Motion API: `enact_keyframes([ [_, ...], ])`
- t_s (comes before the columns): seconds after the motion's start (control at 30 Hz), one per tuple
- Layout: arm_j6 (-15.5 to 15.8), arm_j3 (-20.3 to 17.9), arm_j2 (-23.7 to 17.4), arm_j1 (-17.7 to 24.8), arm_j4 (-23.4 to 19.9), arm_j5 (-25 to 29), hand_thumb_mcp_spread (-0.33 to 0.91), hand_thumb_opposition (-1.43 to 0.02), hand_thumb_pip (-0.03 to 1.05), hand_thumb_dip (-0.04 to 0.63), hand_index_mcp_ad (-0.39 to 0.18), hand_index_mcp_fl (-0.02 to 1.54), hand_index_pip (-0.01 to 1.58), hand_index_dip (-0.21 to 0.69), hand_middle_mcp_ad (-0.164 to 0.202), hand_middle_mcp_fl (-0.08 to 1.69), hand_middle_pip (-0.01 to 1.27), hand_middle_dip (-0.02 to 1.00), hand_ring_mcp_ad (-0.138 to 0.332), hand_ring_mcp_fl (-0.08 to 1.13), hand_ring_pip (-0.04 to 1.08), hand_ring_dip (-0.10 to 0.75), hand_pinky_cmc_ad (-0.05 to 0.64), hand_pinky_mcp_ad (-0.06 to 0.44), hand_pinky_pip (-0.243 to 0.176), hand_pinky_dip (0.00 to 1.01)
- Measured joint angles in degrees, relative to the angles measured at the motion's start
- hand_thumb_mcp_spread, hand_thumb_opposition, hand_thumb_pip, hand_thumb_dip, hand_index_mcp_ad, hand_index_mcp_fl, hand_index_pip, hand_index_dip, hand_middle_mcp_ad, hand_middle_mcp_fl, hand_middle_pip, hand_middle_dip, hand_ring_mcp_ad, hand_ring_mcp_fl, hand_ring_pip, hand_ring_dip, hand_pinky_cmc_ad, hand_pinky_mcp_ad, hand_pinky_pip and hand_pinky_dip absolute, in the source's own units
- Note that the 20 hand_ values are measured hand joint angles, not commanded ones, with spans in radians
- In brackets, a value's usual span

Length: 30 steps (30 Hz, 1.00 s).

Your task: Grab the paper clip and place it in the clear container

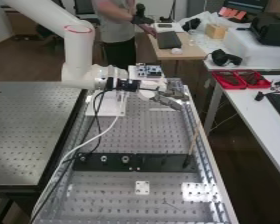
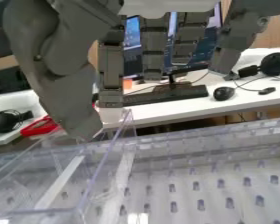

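As far as I can see, the hand [image 1: 168,102] is loosely open, its fingers aimed towards four o'clock in the high view, with the clear container [image 2: 104,165] close by the thumb [image 2: 65,82]; where the paper clip lies, I can't tell.

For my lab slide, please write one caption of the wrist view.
Robot hand near a clear container, a keyboard and mouse on the white desk behind.

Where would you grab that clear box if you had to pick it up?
I'd pinch the clear box by a side wall's upper edge, coming down from above: it looks open-topped, and its walls are thin and upright.
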<state>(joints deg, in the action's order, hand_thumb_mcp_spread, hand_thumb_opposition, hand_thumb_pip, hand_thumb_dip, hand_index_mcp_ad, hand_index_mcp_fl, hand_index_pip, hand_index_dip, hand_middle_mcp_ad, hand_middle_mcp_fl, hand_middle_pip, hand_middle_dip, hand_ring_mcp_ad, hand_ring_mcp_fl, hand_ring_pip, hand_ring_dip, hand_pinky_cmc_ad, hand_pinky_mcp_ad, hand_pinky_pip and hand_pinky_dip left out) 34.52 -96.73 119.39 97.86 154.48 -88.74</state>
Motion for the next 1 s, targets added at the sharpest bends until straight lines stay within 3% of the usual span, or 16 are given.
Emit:
enact_keyframes([
  [0.2,-0.23,-2.85,-4.45,-0.73,-2.29,1.10,0.38,-0.80,0.70,0.269,-0.173,0.15,1.32,0.017,0.075,0.16,0.12,0.22,0.099,0.01,0.10,0.103,0.302,0.264,-0.044,0.33],
  [0.47,1.22,-8.22,-13.95,-2.83,-4.05,4.30,0.36,-0.80,0.69,0.269,-0.173,0.15,1.30,0.019,0.075,0.16,0.12,0.22,0.101,0.00,0.10,0.103,0.302,0.264,-0.061,0.34],
  [0.77,5.18,-10.61,-23.21,-6.03,0.61,9.27,0.36,-0.80,0.67,0.269,-0.173,0.15,1.22,0.019,0.077,0.16,0.12,0.22,0.101,0.00,0.10,0.103,0.302,0.264,-0.061,0.35],
  [1.0,7.81,-10.36,-25.88,-6.86,2.76,9.70,0.36,-0.80,0.65,0.269,-0.173,0.16,1.19,0.019,0.075,0.16,0.12,0.22,0.101,0.00,0.09,0.103,0.302,0.265,-0.061,0.35],
])
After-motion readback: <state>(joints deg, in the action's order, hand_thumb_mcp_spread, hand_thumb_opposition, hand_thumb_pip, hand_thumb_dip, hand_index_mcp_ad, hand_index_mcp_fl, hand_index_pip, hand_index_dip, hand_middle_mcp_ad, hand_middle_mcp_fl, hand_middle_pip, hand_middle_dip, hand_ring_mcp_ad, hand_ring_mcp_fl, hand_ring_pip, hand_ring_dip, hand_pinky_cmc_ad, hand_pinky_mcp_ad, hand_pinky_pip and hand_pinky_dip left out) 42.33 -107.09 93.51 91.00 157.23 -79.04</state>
